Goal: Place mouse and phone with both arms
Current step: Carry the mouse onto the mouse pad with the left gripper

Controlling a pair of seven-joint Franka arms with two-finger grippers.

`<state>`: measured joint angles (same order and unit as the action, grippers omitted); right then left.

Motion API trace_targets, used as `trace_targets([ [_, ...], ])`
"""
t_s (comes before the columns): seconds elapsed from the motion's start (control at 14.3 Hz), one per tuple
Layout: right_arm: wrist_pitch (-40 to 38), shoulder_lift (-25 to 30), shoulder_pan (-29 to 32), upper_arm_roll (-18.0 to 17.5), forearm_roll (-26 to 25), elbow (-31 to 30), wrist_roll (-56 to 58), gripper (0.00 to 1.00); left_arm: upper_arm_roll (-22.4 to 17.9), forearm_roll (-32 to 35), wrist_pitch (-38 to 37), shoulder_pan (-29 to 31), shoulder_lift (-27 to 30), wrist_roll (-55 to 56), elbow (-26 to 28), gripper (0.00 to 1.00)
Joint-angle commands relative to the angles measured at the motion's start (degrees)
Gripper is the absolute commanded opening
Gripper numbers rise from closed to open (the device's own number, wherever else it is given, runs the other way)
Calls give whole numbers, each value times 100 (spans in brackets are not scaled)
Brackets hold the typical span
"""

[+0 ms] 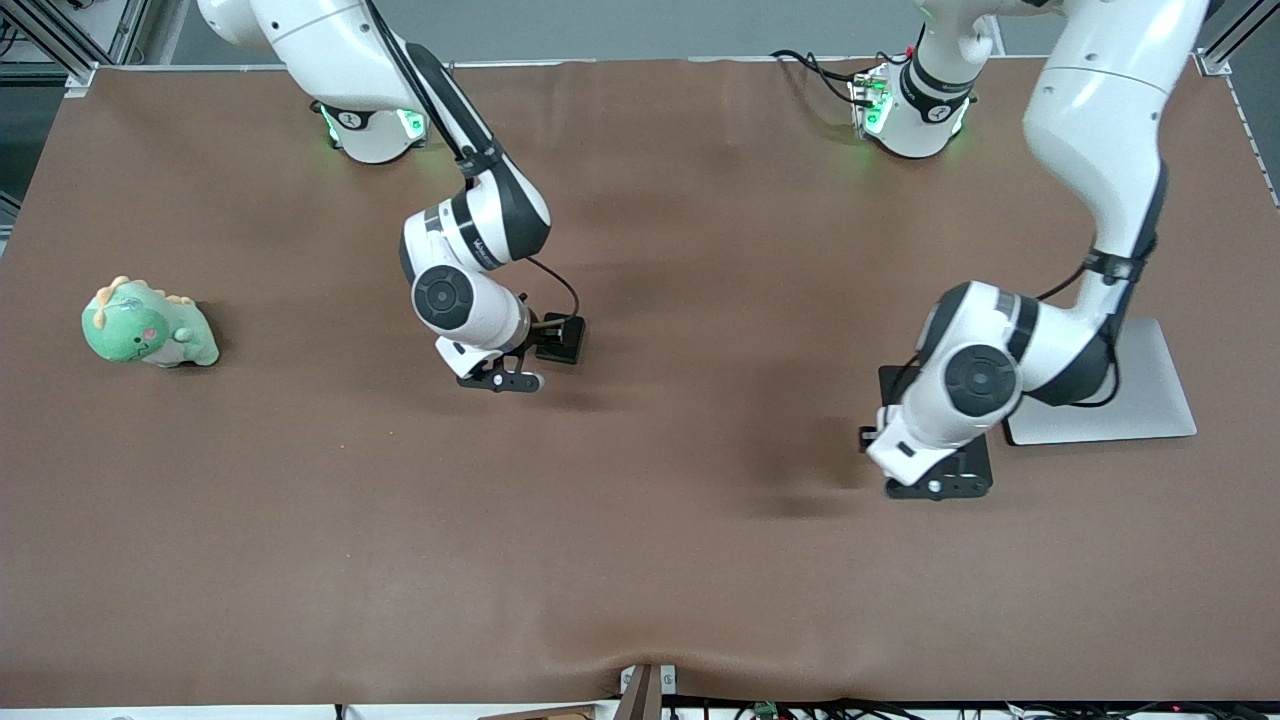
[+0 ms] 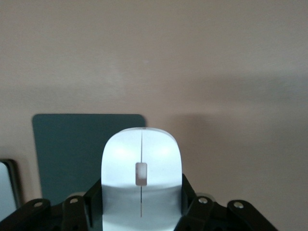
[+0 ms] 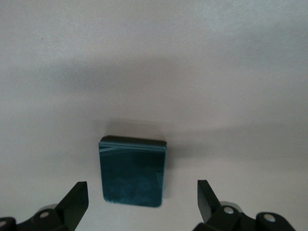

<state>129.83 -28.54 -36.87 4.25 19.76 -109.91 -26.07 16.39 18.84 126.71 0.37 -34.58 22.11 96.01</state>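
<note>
Left gripper point(image 2: 142, 216), clamped on the mouse point(image 2: 142, 166), hangs well above the table at the dark mat's edge; right gripper point(image 3: 143, 202), spread wide, straddles the phone point(image 3: 133, 171), whose long axis runs straight away from its wrist.

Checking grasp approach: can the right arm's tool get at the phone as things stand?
Probably yes. The right tool hangs over the phone with fingers spread wider than it; the phone lies flat on the brown table with nothing beside it. The left tool is shut on the mouse, well away.
</note>
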Motion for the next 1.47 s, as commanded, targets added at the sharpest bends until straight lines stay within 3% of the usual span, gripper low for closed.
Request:
trace_targets([
  [0.0, 166, -222, -189, 58, 142, 93, -152, 100, 329, 120, 808, 707, 391, -487, 838, 0],
  [0.35, 323, -354, -426, 67, 142, 75, -275, 100, 347, 243, 2207, 1000, -48, -770, 1174, 0],
  [0.56, 350, -442, -479, 76, 81, 58, -267, 100, 321, 700, 2218, 1035, -171, -761, 1148, 0],
  [0.91, 386, -530, -506, 85, 63, 40, -276, 100, 321, 709, 2218, 1053, -347, -752, 1148, 0],
  [1.05, 508, -582, -514, 85, 63, 40, -319, 100, 321, 709, 2218, 1053, -365, -752, 1148, 9],
  [1.12, 543, -600, -549, 85, 63, 40, -363, 100, 321, 709, 2218, 1053, -400, -752, 1148, 26],
  [1.19, 535, -600, -550, 85, 54, 49, -372, 100, 321, 709, 2218, 1061, -427, -752, 1148, 65],
  [1.26, 518, -600, -541, 85, 54, 49, -364, 91, 312, 709, 2226, 1061, -436, -761, 1148, 100],
  [1.33, 509, -592, -523, 85, 63, 58, -355, 76, 321, 709, 2218, 1053, -427, -752, 1130, 100],
  [1.4, 474, -592, -497, 93, 63, 58, -329, 46, 321, 709, 2209, 1018, -392, -726, 1104, 100],
])
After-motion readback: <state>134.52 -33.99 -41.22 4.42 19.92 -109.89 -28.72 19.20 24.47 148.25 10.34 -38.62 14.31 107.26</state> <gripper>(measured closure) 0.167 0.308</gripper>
